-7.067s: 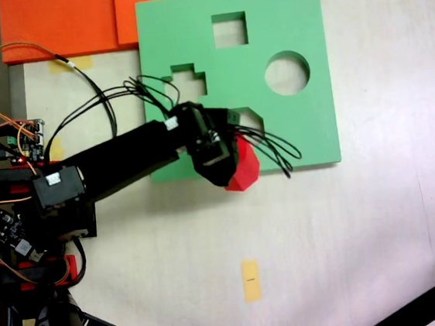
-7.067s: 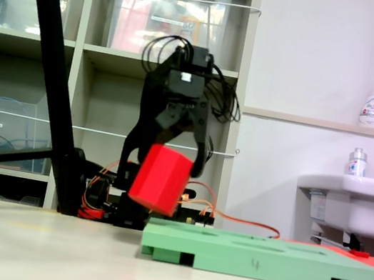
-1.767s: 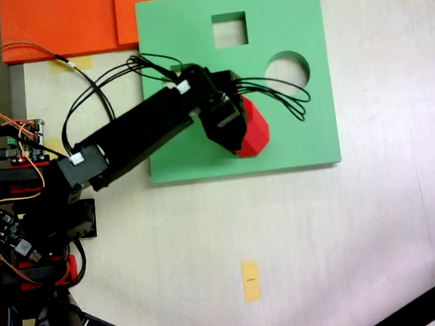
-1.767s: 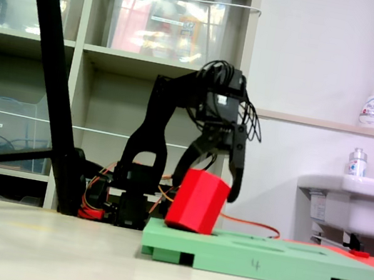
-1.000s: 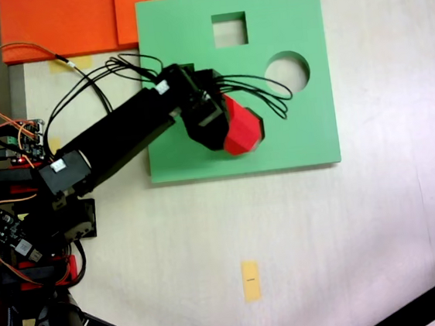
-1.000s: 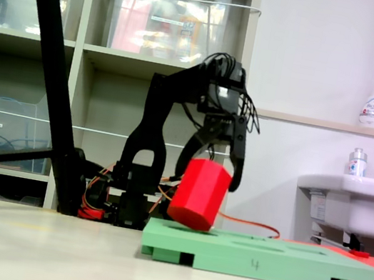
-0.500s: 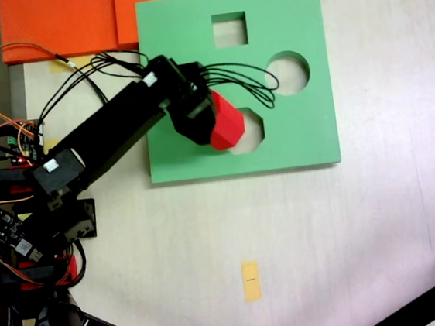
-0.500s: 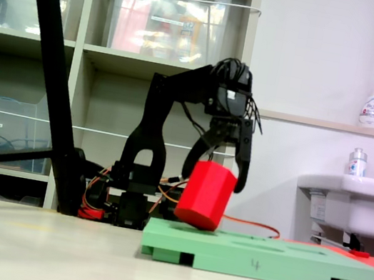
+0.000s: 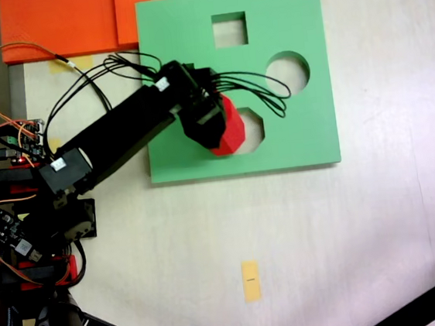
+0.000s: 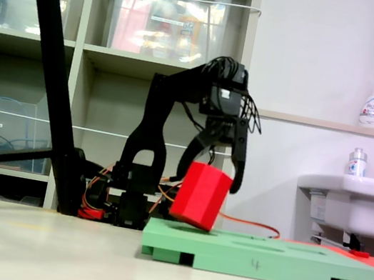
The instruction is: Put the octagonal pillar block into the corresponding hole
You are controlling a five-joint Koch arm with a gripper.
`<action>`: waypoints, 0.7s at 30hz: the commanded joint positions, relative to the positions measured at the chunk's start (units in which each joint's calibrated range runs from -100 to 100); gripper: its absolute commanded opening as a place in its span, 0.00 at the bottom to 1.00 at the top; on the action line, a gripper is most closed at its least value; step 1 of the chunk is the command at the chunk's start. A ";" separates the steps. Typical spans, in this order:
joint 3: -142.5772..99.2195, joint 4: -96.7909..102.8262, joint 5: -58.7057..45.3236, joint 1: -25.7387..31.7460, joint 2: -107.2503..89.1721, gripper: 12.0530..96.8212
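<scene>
- Octagonal pillar block (image 10: 200, 195) hangs clamped between the jaws of the gripper (image 10: 211, 177), tilted — its lower corner looks to be at or just above the top face of the green board (image 10: 261, 253), though contact cannot be told from the side.
- Seen from above, the block (image 9: 227, 128) covers the left part of the corresponding hole (image 9: 251, 128); the hole's right side is open to view, so the block sits off-centre toward the arm.
- Step in hand, as I judge it: aligning the block over the hole — insertion is not yet done.
- Next move calls for a small shift to the right in the top-down fixed view, plus levelling the block so its axis stands upright.
- Eight sides must also line up with the cutout's edges; whether they do cannot be told from these views.
- Cross-shaped cutout (image 9: 182, 68) lies partly under the arm, and the round cutout (image 9: 293, 70) stands apart beyond the cables.
</scene>
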 commanded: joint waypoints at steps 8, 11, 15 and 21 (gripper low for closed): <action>5.01 1.85 -6.25 -2.20 1.87 0.39; 5.21 4.45 -6.64 -3.03 3.69 0.39; 5.21 6.18 -6.69 -3.57 5.36 0.39; 5.31 8.01 -5.42 -2.88 8.58 0.38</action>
